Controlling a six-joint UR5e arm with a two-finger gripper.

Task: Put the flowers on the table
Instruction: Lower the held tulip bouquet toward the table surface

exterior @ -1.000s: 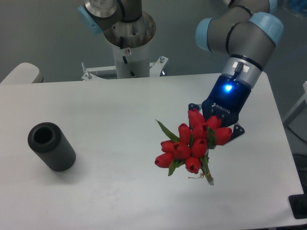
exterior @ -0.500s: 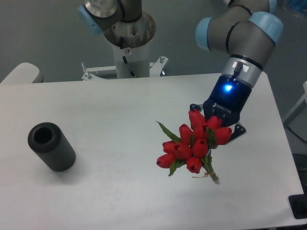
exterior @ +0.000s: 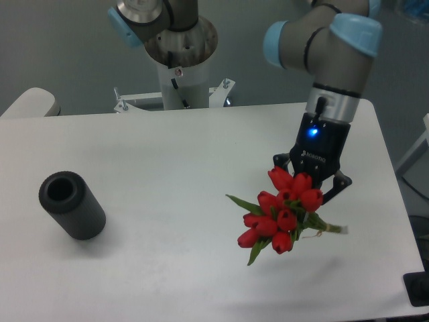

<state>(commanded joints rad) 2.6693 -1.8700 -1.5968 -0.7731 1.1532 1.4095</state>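
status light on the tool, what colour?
Blue. It glows on the tool body just above the flowers, clear in the fixed camera view.

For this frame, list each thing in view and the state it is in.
flowers: held in the gripper, stems pointing right, apparently lifted off the table
gripper: shut on the flowers
dark grey cylinder: resting on the table at the left, open end showing, untouched
table: white top, carrying the cylinder
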